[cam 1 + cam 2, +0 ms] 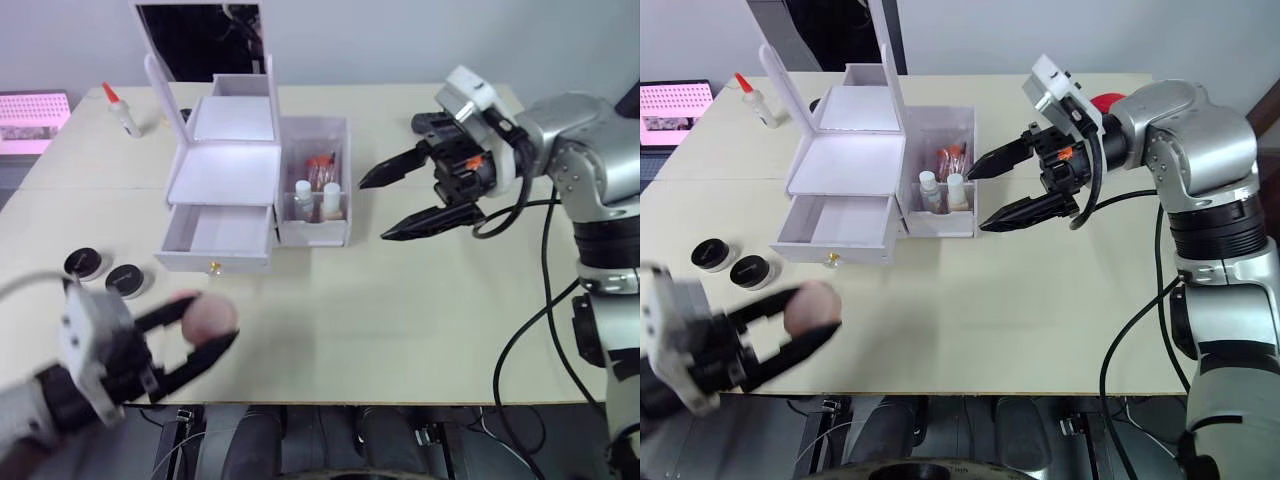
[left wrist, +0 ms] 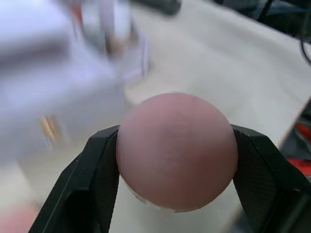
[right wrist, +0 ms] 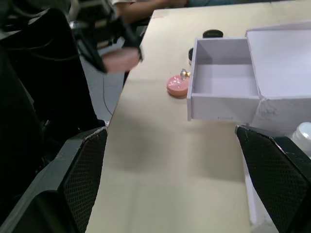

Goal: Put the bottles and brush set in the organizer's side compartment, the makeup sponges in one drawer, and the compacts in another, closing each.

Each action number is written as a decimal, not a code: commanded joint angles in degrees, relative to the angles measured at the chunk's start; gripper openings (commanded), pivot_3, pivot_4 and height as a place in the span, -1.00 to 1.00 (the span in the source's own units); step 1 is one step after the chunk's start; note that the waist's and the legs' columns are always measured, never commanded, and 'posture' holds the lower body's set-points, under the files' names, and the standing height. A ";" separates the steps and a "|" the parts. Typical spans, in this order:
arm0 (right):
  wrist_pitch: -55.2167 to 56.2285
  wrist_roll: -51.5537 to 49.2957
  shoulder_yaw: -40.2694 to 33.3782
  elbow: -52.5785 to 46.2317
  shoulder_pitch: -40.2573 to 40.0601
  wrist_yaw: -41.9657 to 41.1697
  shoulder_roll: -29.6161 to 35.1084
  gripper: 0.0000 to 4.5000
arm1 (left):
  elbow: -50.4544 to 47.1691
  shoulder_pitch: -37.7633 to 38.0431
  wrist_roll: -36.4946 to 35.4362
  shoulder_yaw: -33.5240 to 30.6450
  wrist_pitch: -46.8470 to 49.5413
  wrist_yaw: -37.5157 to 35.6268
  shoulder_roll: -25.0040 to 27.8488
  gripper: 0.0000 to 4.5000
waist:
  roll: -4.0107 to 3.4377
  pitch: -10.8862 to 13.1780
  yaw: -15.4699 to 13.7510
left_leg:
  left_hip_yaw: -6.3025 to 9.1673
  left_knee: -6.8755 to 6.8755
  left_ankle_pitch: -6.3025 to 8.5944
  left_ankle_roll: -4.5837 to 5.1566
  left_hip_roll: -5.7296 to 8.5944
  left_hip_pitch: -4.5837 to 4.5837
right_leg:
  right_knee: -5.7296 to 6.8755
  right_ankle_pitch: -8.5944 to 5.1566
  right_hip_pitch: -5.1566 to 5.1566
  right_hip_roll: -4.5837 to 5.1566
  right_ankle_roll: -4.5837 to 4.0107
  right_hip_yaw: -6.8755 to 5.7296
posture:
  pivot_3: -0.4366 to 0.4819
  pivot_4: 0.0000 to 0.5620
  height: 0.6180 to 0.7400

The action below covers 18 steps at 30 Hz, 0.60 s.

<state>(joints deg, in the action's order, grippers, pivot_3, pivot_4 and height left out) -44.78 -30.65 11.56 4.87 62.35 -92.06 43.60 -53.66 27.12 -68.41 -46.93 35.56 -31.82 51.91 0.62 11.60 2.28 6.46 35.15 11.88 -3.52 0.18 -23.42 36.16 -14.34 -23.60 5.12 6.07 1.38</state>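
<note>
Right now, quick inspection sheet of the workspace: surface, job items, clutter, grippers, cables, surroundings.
Surface: beige table, mostly bare in front.
Job's things: organizer with mirror lid up and lower drawer pulled open, empty; bottles and brush set stand in the side compartment; two compacts on the table left of the drawer; one makeup sponge in the left gripper, a second sponge on the table by the drawer front.
Clutter: glue bottle at the far left.
Grippers: left gripper shut on the sponge; right gripper open, empty, beside the side compartment.
Cables: black cables along the right arm.
Surroundings: laptop with a lit pink screen beyond the table's left edge.
</note>
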 commanded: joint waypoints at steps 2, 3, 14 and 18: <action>1.29 -0.19 -1.61 -0.41 1.24 0.72 -0.15 1.00 | 10.52 -10.46 -2.59 -1.05 3.91 6.54 9.83 0.20 | -0.03 0.02 0.29 | -0.06 -0.03 -0.01 0.01 0.01 0.00 | 0.00 0.08 0.00 0.00 -0.10 0.03 | -0.05 -0.47 1.00; 1.36 -0.15 -1.78 -0.44 1.23 1.20 -0.30 1.00 | 12.52 -12.72 -2.74 0.28 4.77 8.14 11.10 0.20 | -0.04 0.03 0.34 | -0.09 -0.07 -0.01 0.01 0.01 -0.01 | 0.00 0.07 -0.02 -0.01 -0.07 0.04 | -0.05 -0.47 1.00; -1.00 -1.23 -3.63 -3.94 -0.57 5.11 1.00 1.00 | 19.05 -23.39 6.89 14.63 7.72 14.27 8.26 0.20 | -0.04 0.05 0.25 | -0.10 -0.42 -0.01 0.02 -0.06 -0.06 | 0.06 0.06 -0.27 -0.11 0.24 0.07 | -0.05 -0.47 1.00; -1.34 -1.37 -3.96 -4.34 -0.43 6.48 0.78 1.00 | 19.45 -25.51 10.60 18.93 7.10 14.09 4.13 0.20 | -0.04 0.05 0.20 | -0.10 -0.26 -0.02 0.02 -0.06 -0.06 | 0.08 0.03 -0.19 -0.11 0.04 0.07 | -0.05 -0.47 1.00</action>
<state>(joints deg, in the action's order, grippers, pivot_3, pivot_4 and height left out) -45.96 -30.80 10.18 2.30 61.10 -86.20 43.99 -34.03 2.85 -59.31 -28.04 44.06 -17.85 56.32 0.57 11.65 2.48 6.36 34.94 11.86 -3.50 0.13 -23.48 36.25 -14.30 -23.77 5.01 6.10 1.45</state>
